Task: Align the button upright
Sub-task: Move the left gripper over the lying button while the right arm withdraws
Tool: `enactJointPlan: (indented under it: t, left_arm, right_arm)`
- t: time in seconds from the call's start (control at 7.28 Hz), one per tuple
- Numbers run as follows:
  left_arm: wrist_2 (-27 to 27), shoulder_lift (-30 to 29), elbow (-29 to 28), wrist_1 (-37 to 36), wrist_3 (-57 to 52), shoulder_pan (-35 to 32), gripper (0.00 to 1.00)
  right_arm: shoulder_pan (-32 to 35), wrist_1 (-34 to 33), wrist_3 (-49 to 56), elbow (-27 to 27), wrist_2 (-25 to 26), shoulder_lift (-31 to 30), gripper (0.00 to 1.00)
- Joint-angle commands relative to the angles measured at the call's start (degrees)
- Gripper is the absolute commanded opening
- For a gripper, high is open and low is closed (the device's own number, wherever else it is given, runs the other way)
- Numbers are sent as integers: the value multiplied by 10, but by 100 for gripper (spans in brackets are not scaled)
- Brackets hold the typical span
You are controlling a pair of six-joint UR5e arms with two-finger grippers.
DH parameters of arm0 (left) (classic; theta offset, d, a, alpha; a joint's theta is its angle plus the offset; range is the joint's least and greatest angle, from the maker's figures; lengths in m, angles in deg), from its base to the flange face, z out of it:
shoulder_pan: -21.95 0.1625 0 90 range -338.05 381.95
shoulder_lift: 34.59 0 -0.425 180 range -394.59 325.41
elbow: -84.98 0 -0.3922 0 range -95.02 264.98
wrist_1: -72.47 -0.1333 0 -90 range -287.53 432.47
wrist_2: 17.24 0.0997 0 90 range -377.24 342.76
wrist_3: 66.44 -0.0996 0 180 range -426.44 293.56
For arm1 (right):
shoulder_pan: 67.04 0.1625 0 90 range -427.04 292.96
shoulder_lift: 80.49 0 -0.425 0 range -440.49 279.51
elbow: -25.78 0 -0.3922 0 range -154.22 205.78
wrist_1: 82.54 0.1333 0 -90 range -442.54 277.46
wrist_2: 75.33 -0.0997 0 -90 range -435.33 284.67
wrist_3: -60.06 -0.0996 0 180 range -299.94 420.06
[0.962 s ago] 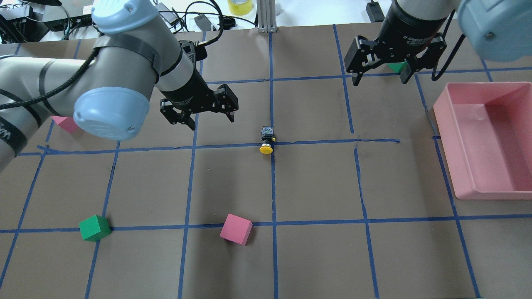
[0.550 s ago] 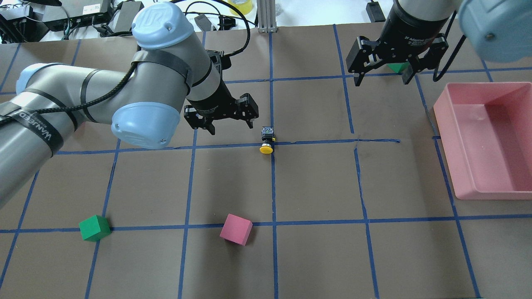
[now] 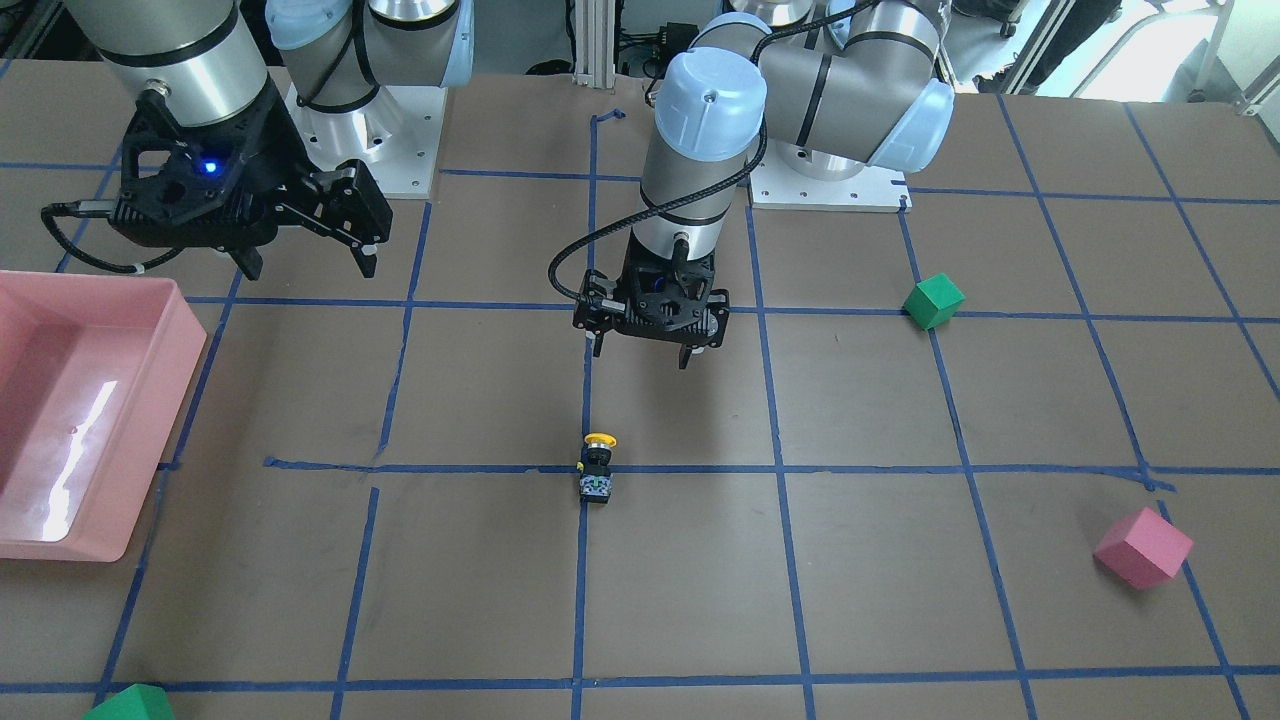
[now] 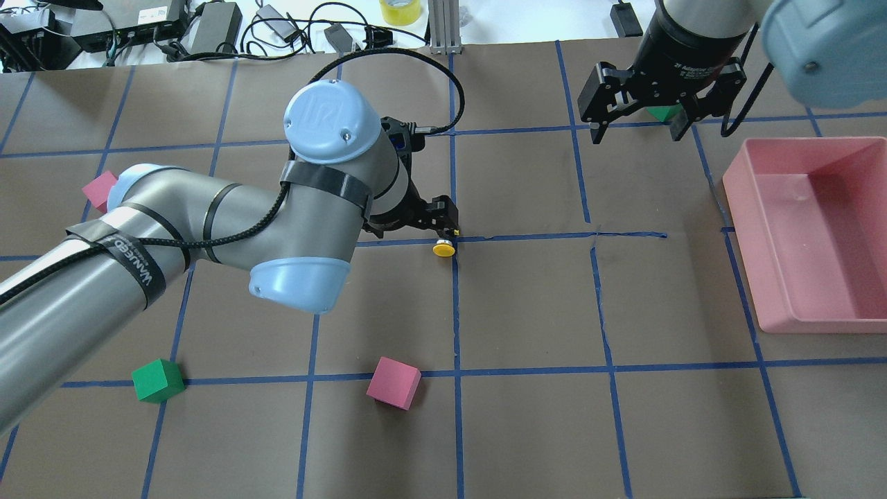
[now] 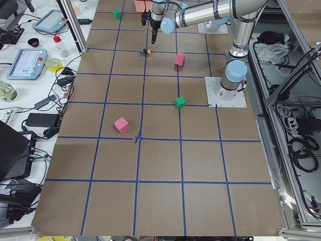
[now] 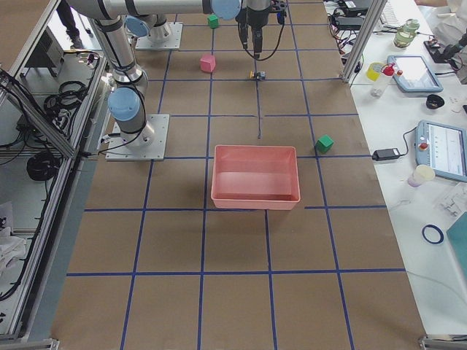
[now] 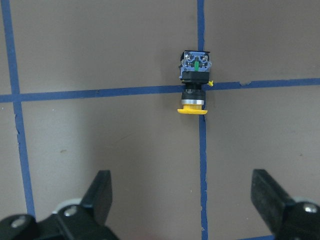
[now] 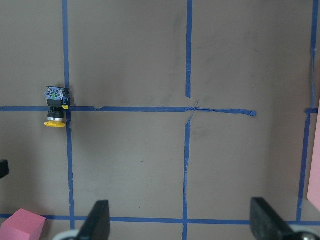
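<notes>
From where I stand, the button lies tipped on its side in the middle of the bench, right where two blue tape lines cross. Its yellow cap points toward the robot's base and its square base points away. Nothing is touching it.

The left pincer hangs over the bench just on the robot's side of the button, pointing straight down. Its two fingers are spread wide with nothing between them. In the left wrist view the button sits ahead of the fingertips, roughly centred between the two fingers, with bare brown surface around it.

The right pincer hovers well apart from the button, off toward the pink tray. It too is spread wide and carries nothing. Its wrist camera looks down on tape lines, with the button small off to one side.

Pink and green cubes sit scattered far from the button.
</notes>
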Motion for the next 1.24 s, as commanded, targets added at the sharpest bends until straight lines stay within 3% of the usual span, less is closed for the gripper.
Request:
enactJointPlan:
  t: [0.0, 1.1]
  left_arm:
    - [-2, -4, 68, -126, -12, -12, 99]
    - [4, -85, 58, -198, 11, -14, 98]
  right_arm:
    - [0, -15, 2, 1, 2, 0, 100]
    - [0, -16, 1, 2, 1, 2, 100]
